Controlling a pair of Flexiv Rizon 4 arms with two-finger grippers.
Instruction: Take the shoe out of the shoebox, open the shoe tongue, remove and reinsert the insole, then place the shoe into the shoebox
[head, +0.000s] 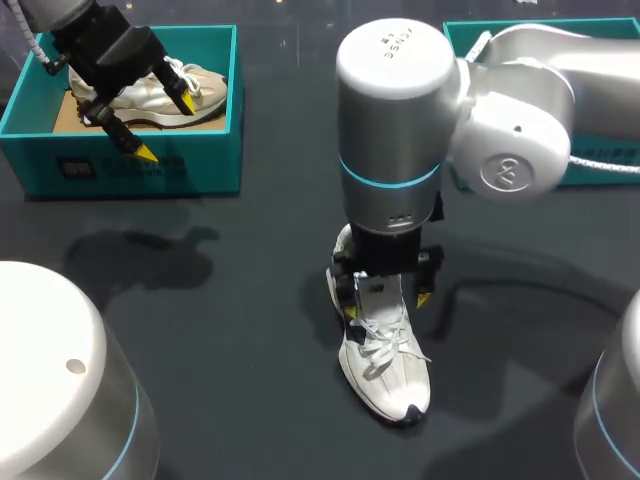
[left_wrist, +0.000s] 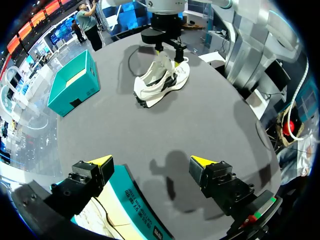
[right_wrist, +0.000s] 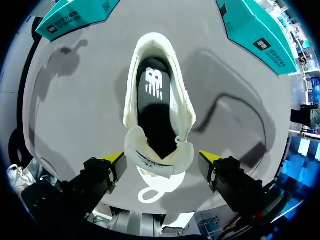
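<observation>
Sneaker, white and laced, stands upright near the middle of the dark desk, toe pointing away from the boxes. The right hand hangs over its opening, fingers apart on either side and not gripping it. From the right wrist, the raised tongue and the black insole inside show. The left hand, fingers spread, hovers over the front wall of the teal shoebox, which holds a second sneaker.

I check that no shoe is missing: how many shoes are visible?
2. One shoe on the table under the right gripper; another shoe in the left box. The right box may hide more.
</observation>
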